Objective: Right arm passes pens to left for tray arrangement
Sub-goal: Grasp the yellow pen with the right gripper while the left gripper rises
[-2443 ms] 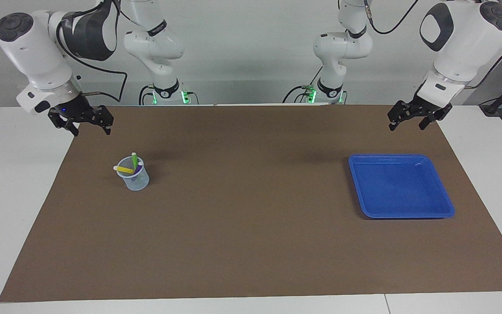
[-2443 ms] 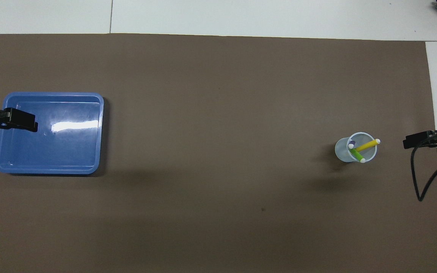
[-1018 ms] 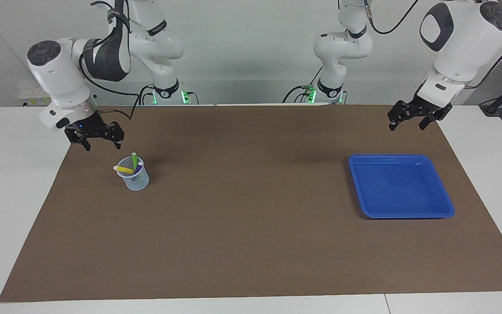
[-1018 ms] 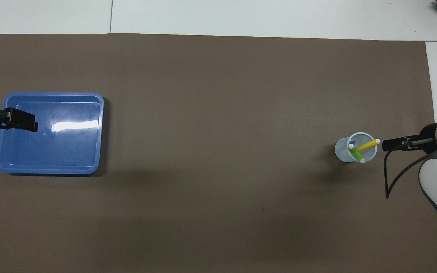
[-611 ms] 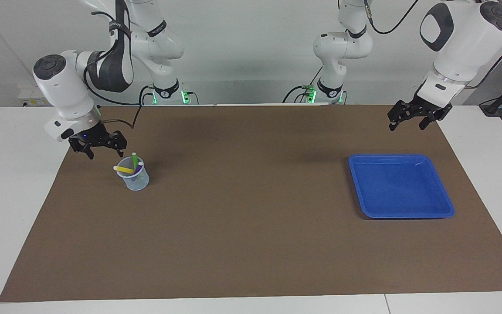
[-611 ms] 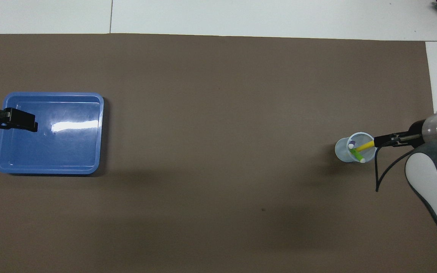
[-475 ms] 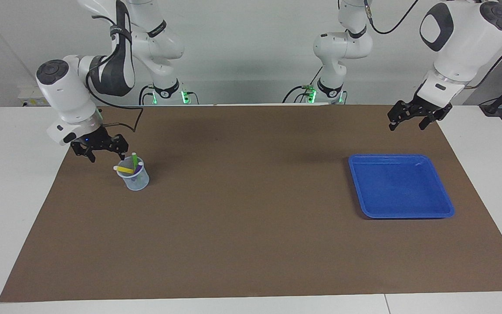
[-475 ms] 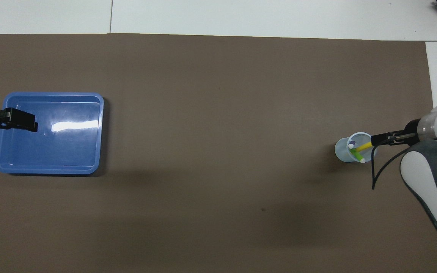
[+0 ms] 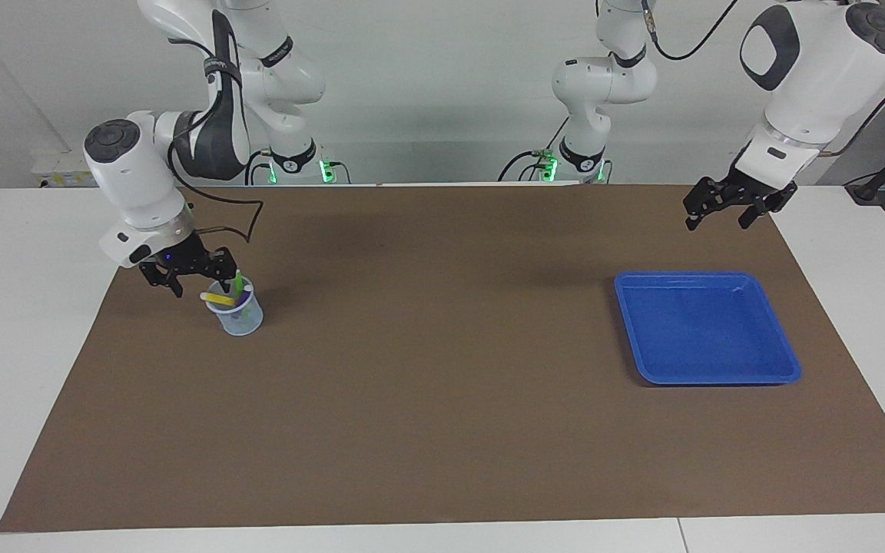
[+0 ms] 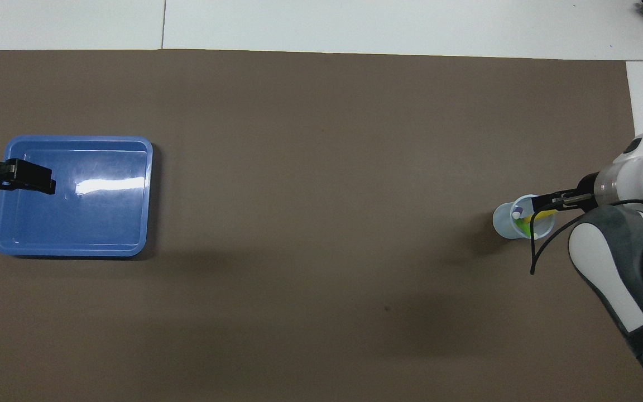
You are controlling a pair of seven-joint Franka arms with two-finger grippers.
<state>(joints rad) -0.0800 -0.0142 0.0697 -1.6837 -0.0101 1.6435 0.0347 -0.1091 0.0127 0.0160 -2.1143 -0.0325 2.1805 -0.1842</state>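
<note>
A small translucent cup (image 9: 240, 319) (image 10: 504, 221) stands toward the right arm's end of the table and holds the three pens. The yellow pen (image 9: 219, 298) leans out over the rim, the green pen (image 9: 238, 283) stands up, and the purple pen (image 9: 243, 304) sits low inside. My right gripper (image 9: 200, 284) (image 10: 540, 210) is open just above the cup's rim, with its fingers on either side of the yellow pen's outer end. The blue tray (image 9: 707, 361) (image 10: 76, 229) lies empty toward the left arm's end. My left gripper (image 9: 719, 217) (image 10: 25, 176) waits open in the air.
A brown mat (image 9: 442, 399) covers the table, with white margins around it. A black cable (image 9: 239, 219) (image 10: 539, 251) loops from the right wrist close to the cup. Both arm bases (image 9: 442, 165) stand at the robots' edge of the table.
The right arm has swung in and come down from the mat's edge to the cup, so its gripper now sits over the yellow pen's end. The left arm has not moved.
</note>
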